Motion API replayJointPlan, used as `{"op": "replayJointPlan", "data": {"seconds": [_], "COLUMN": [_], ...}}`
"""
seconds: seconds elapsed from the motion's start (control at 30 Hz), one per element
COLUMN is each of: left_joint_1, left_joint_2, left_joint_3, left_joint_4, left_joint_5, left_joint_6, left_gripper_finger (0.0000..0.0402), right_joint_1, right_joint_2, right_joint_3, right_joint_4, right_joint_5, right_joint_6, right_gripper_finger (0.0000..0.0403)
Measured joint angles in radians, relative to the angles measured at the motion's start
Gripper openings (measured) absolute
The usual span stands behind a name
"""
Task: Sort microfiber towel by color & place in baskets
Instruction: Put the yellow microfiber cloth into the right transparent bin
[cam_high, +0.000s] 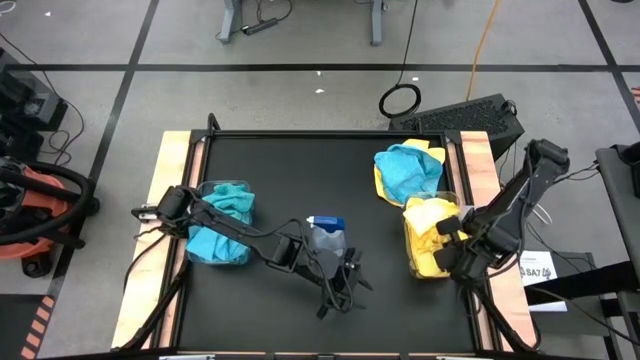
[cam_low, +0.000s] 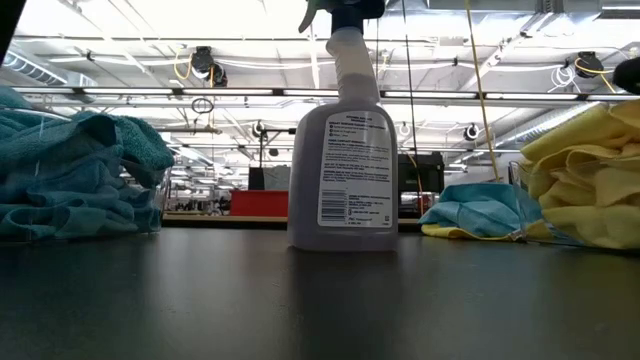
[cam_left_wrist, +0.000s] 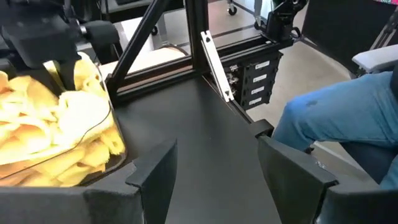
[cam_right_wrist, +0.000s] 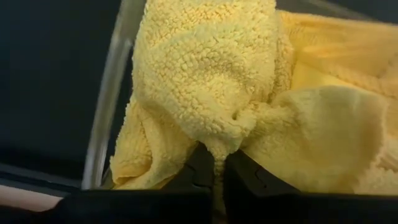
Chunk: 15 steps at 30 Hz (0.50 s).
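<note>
Fingers of the right gripper (cam_right_wrist: 214, 168) are pinching shut on a fold of a bright yellow towel (cam_right_wrist: 205, 74), its nubby looped pile bunching just ahead of the dark tips. That towel is lying in the right-hand basket (cam_high: 412, 262), a clear rounded-corner plastic bin whose see-through wall (cam_right_wrist: 109, 93) is running beside the claw and which is heaped with soft yellow cloths. Beyond that bin from the claw, a crumpled teal-blue towel (cam_high: 408, 170) is resting on another yellow cloth (cam_high: 381, 183) on the black mat. The left gripper (cam_left_wrist: 214, 180) is hanging over the mat's middle with its blocky fingers spread wide and nothing between them, just beside the grey spray bottle (cam_low: 343, 150), which is standing upright. Well behind that claw, the left-hand basket (cam_high: 193, 225) is holding rumpled teal towels (cam_high: 222, 225).
</note>
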Motion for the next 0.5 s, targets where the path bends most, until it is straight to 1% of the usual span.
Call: {"op": "replayJointPlan", "data": {"seconds": [0.13,0.23,0.5], "left_joint_1": [0.0,0.0,0.0], "left_joint_2": [0.005,0.005,0.005], "left_joint_3": [0.0,0.0,0.0], "left_joint_4": [0.002,0.004,0.007], "left_joint_5": [0.0,0.0,0.0], "left_joint_6": [0.0,-0.002,-0.028], "left_gripper_finger": [0.0231,0.0231,0.0231], "right_joint_1": [-0.015,-0.017,-0.018], "right_joint_2": [0.031,0.046,0.062], "right_joint_3": [-0.005,-0.005,-0.005], "right_joint_4": [-0.001,-0.001,-0.004], "right_joint_5": [-0.013,-0.013,-0.011], "right_joint_6": [-0.002,-0.016,0.0], "right_gripper_finger": [0.0005,0.0014,0.0077]}}
